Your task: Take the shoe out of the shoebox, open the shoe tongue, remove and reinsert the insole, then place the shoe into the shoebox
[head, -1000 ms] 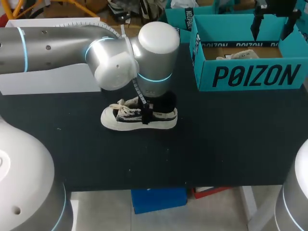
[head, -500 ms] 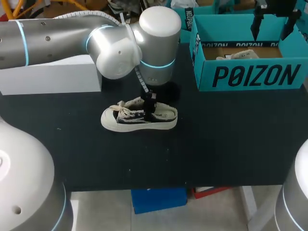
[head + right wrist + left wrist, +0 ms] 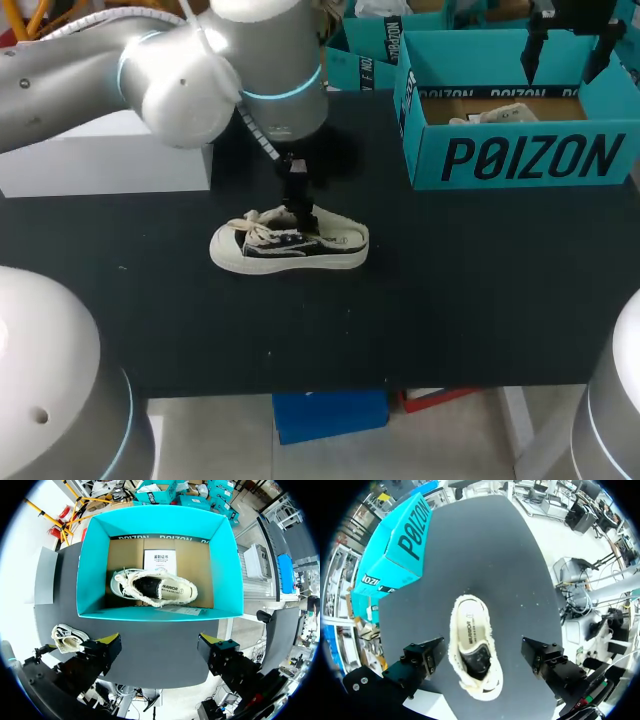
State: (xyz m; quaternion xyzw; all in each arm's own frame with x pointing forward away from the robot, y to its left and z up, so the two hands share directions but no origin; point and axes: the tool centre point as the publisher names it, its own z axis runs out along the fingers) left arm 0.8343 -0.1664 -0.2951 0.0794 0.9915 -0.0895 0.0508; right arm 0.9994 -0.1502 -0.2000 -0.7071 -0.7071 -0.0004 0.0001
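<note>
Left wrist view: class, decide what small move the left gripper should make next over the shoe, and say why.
Probably raise the left gripper up and away from the shoe. The shoe already lies on the table, outside the shoebox, with its insole seemingly in place. The open fingers hang above it on either side, holding nothing.
</note>
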